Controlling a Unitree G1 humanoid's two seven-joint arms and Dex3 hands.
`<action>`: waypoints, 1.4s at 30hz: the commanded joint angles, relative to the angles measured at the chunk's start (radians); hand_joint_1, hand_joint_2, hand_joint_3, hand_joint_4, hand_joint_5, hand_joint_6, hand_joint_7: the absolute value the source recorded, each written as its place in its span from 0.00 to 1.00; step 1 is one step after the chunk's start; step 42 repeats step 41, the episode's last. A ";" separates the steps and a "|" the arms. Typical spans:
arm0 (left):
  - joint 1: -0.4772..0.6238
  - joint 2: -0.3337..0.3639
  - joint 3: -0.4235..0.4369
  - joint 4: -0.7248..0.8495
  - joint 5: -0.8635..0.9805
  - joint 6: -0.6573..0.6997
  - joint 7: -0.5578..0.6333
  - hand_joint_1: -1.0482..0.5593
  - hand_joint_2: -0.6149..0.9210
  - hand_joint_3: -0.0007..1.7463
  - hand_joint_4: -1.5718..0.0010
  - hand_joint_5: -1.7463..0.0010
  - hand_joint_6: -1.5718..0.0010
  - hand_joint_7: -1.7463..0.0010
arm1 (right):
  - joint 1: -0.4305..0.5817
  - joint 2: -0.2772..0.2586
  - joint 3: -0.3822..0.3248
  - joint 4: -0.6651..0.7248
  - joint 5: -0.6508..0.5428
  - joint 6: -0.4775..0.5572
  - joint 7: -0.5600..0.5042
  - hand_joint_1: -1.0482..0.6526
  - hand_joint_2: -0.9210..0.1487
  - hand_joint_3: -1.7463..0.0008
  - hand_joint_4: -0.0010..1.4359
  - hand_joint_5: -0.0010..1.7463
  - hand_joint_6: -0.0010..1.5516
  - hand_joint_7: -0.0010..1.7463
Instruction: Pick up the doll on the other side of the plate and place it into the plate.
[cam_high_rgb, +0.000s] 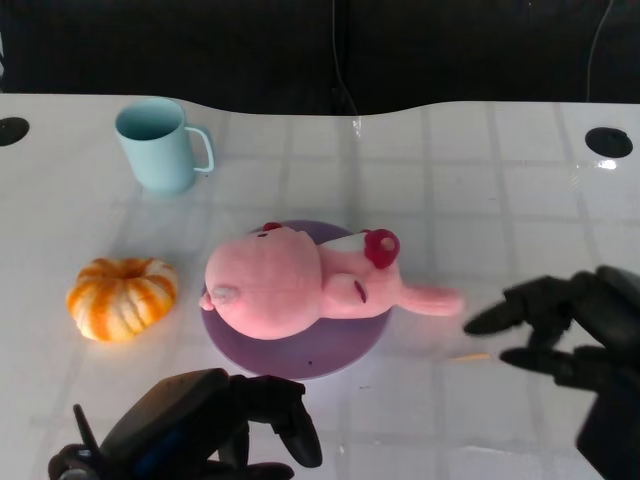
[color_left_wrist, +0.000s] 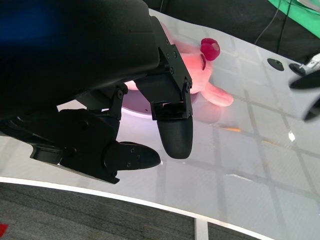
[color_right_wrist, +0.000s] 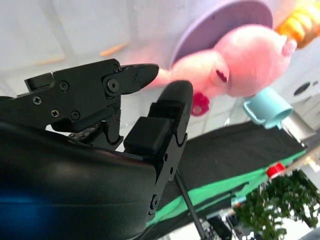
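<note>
Both robot hands hold nothing, the left robot hand (cam_high_rgb: 215, 425) with fingers apart near the purple plate (cam_high_rgb: 345, 352), the right robot hand (cam_high_rgb: 575, 325) spread just beside the pink doll (cam_high_rgb: 300, 285), which lies across that plate on the white counter (cam_high_rgb: 480, 180), one limb hanging over the rim

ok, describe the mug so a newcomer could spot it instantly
Start at the purple plate in the middle of the white table, where the pink doll lies. Look to the far left corner beyond it: the mug stands upright there, alone. It is the only pale blue thing, with a handle, unlike the orange pumpkin nearer.
</note>
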 joint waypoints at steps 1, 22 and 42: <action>0.001 0.015 0.017 -0.007 -0.006 -0.002 -0.005 0.56 0.95 0.22 0.56 0.09 0.49 0.47 | 0.051 -0.022 -0.034 -0.055 0.049 0.037 0.043 0.64 0.15 0.70 0.61 0.76 0.67 0.35; -0.011 0.041 0.052 0.057 -0.050 -0.057 -0.006 0.56 0.95 0.23 0.57 0.08 0.51 0.44 | 0.004 -0.004 0.048 0.081 -0.083 0.054 -0.004 0.58 0.47 0.32 0.57 1.00 0.50 0.81; -0.012 0.056 0.062 0.077 -0.062 -0.074 -0.008 0.57 0.97 0.21 0.58 0.09 0.51 0.44 | -0.002 -0.007 0.076 0.077 -0.120 0.071 -0.010 0.57 0.43 0.35 0.55 0.99 0.49 0.80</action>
